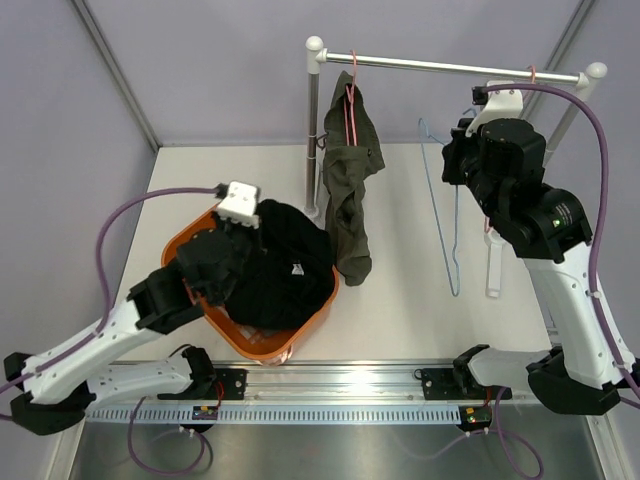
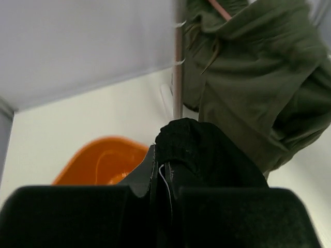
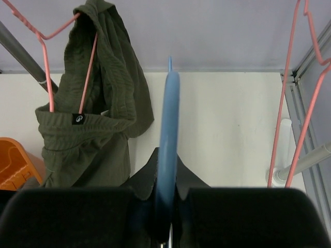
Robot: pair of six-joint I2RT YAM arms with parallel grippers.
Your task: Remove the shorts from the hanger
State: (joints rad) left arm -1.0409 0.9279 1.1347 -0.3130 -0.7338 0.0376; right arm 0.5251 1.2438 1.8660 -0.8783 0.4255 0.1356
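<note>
My left gripper [image 1: 258,232] is shut on black shorts [image 1: 285,270], which lie bunched in and over the orange basket [image 1: 190,240]. The left wrist view shows the black cloth [image 2: 207,155] pinched between the closed jaws of the gripper [image 2: 163,161]. My right gripper [image 1: 456,165] is shut on a bare blue hanger [image 1: 442,210], held upright off the rail. In the right wrist view the hanger [image 3: 168,119] runs up from the gripper [image 3: 166,170]. Olive green shorts [image 1: 350,180] hang on a pink hanger [image 1: 351,105] on the rail.
The clothes rail [image 1: 450,67] spans the back on two white-capped posts [image 1: 313,120]. A second, bare pink hanger [image 3: 289,93] hangs at the rail's right end. The basket's rim [image 3: 13,160] shows left of the right gripper. The olive shorts [image 2: 258,77] hang just beyond the left gripper.
</note>
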